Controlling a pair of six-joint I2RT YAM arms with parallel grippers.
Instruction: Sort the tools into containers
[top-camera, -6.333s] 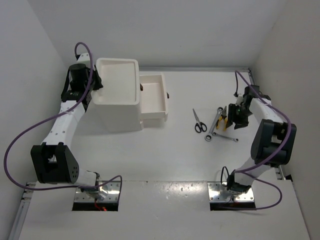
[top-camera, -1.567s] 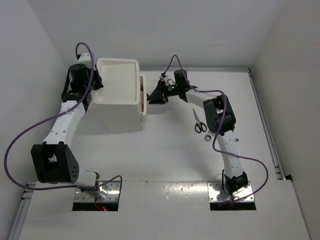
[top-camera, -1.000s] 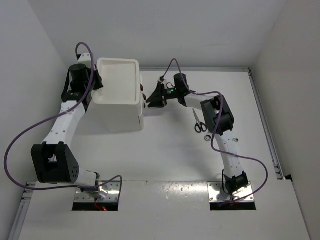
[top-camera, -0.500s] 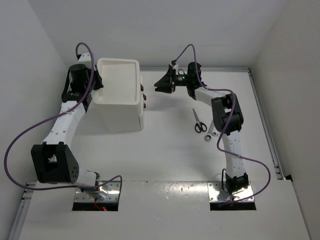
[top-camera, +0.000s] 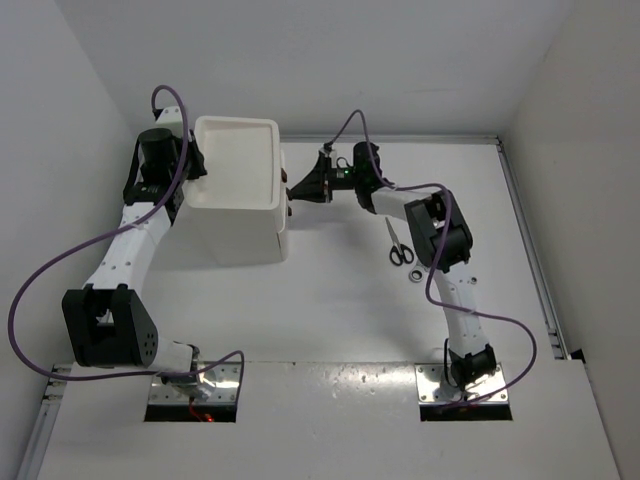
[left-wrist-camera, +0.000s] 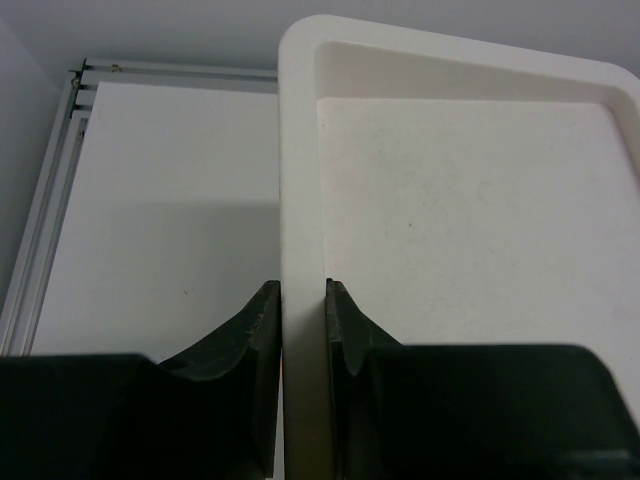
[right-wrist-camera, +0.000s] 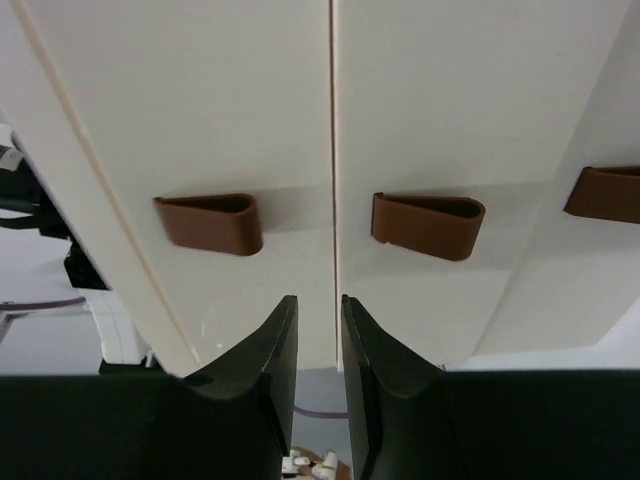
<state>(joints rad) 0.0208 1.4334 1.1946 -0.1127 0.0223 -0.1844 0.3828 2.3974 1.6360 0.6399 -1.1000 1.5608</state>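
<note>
**Overhead and wrist views, read left to right.** My left pincer (left-wrist-camera: 302, 298) is closed on the left rim of the top tray (left-wrist-camera: 300, 120), with one finger outside the wall and one inside. The tray floor in that view is bare. I judge this grip to be a brace: it steadies the tall white box (top-camera: 235, 228) so that it will not slide while the other arm works on its front.

The box stands at the upper left of the overhead frame. Its drawer fronts (right-wrist-camera: 200, 110) face right and appear nearly closed but not quite flush. Three dark red handles (right-wrist-camera: 210, 222) show in the right wrist view.

My right pincer (right-wrist-camera: 320, 305) sits just in front of those drawers, aimed at the seam between two fronts and between two of the handles. Its fingers are parted only by a narrow slit and hold nothing. Whether the tips touch the plastic cannot be told. I judge this pose to suit pushing on a drawer front, not gripping a handle.

Right of centre on the table (top-camera: 330, 310) lie the black-handled scissors (top-camera: 399, 243), well apart from the box. Just below them is the ring end of a silver wrench (top-camera: 416, 271), whose shaft runs under my right arm. These tools remain to be sorted. No pliers can be made out in these views, and only the end of a second wrench, just right of my right arm.

No brand, label or writing is legible on the box, the tools or the arms
</note>
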